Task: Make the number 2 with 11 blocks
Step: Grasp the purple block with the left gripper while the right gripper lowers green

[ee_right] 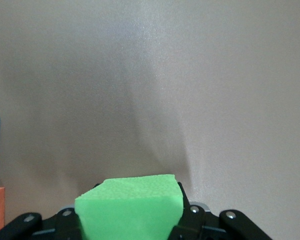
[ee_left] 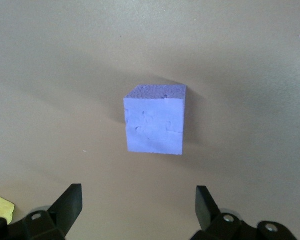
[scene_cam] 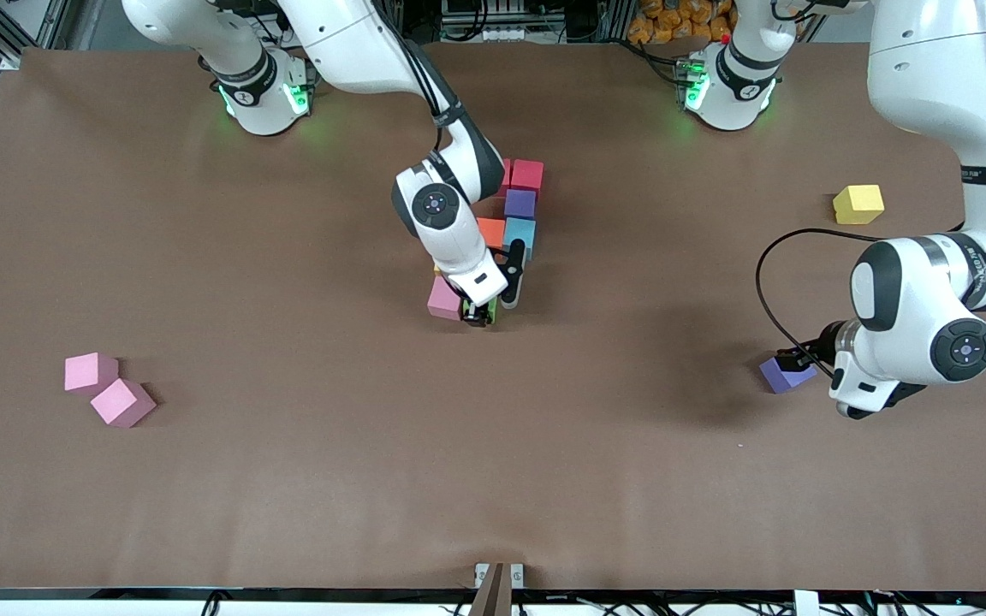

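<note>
Two loose pink blocks (scene_cam: 108,389) lay nearest on the tabletop (scene_cam: 288,479). The purple block (scene_cam: 785,374) was framed by the released left tool (ee_left: 139,200). A green block (ee_right: 130,206) was clenched in the right tool (scene_cam: 478,314) at the unfinished number 2 (scene_cam: 506,227); a yellow block (scene_cam: 858,204) remained farthest.

no readable text on the blocks or table, small dark lettering on the left arm's (scene_cam: 985,175) white link, too small to read, no labels, numbers or signs elsewhere
</note>
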You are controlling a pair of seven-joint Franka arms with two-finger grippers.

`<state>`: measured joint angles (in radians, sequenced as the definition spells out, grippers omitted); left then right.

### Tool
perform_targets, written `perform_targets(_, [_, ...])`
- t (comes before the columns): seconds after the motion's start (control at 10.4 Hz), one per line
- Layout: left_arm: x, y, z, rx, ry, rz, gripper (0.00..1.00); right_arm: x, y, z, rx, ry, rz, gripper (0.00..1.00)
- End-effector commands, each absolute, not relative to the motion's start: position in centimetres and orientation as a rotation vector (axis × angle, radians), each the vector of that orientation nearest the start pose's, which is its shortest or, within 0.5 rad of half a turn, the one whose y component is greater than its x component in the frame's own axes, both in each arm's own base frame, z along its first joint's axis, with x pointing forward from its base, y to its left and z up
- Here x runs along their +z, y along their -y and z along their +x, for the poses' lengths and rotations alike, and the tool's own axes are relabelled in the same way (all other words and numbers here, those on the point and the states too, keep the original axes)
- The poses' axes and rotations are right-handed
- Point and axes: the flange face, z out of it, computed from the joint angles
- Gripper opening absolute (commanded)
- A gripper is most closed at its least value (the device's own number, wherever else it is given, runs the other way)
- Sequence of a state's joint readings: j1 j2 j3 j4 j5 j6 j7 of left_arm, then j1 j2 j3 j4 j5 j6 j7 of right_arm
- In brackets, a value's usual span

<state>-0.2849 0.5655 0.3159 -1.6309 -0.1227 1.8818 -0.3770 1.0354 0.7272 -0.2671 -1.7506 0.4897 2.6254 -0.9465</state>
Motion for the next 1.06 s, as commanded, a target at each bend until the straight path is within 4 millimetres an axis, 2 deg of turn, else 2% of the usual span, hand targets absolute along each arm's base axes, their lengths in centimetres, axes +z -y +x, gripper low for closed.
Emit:
perform_targets(0.0, [27.9, 1.2, 64.9, 0.385, 0.659, -2.910, 1.00, 18.5, -46.6, 47.5, -0.303, 1.918, -2.303, 0.20])
perform_targets(0.48, [27.1, 0.3, 65.0, 0.393, 0.679, -2.904, 1.00, 18.0, -46.2, 47.3, -0.295, 1.884, -2.302, 0.20])
perform_targets(0.77, [25.5, -0.4, 65.1, 0.396, 0.693, -2.894, 1.00, 17.8, -46.0, 47.5, -0.310, 1.892, -2.298, 0.20])
perform_targets(0.96, [25.3, -0.8, 65.6, 0.339, 0.717, -2.914, 1.00, 17.6, -45.4, 47.9, -0.309, 1.909, -2.290, 0.19])
